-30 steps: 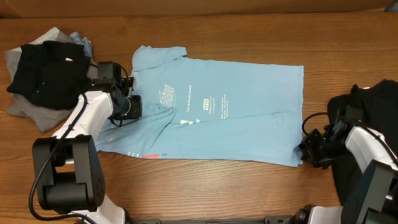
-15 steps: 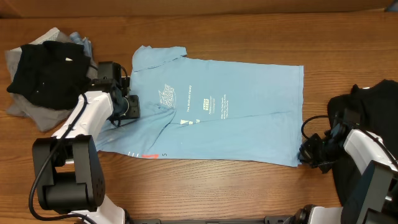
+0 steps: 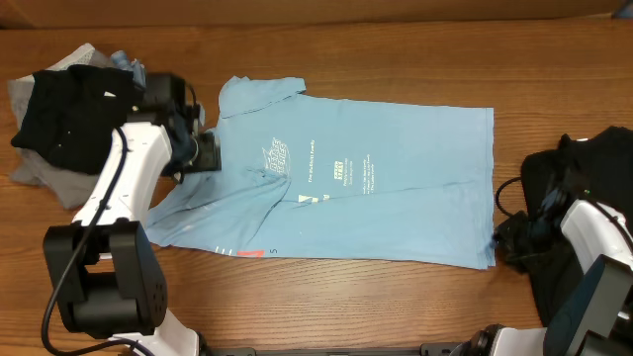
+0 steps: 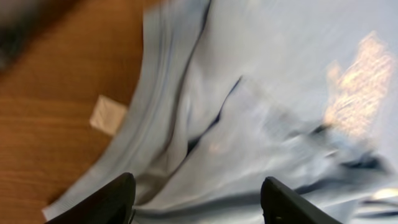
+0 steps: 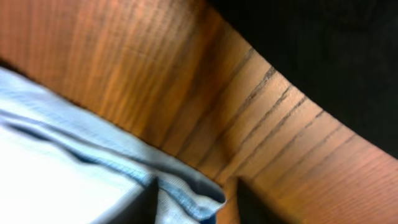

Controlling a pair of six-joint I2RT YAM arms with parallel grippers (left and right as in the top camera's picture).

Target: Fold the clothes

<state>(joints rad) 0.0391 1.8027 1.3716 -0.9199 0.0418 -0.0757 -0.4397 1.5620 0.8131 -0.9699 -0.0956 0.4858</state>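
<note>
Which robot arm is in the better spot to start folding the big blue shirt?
Probably the left: its fingers sit over the light blue cotton T-shirt near its sleeve, while the right fingers only reach its bottom corner.

The surface (image 3: 396,297) is brown wood with a visible straight grain and a slight sheen; the right wrist view shows dark grain lines running along it. The light blue T-shirt (image 3: 376,198) is thin matt cloth, softly creased, with a stitched double hem along its edges and flat white print on the chest. A small pale tag (image 4: 107,115) looks like woven cloth or paper. The black garment (image 3: 69,114) and the dark garment (image 3: 593,168) are dull, matt cloth. The arm casings (image 3: 129,188) are smooth, white, faintly glossy plastic with black matt joints.
</note>
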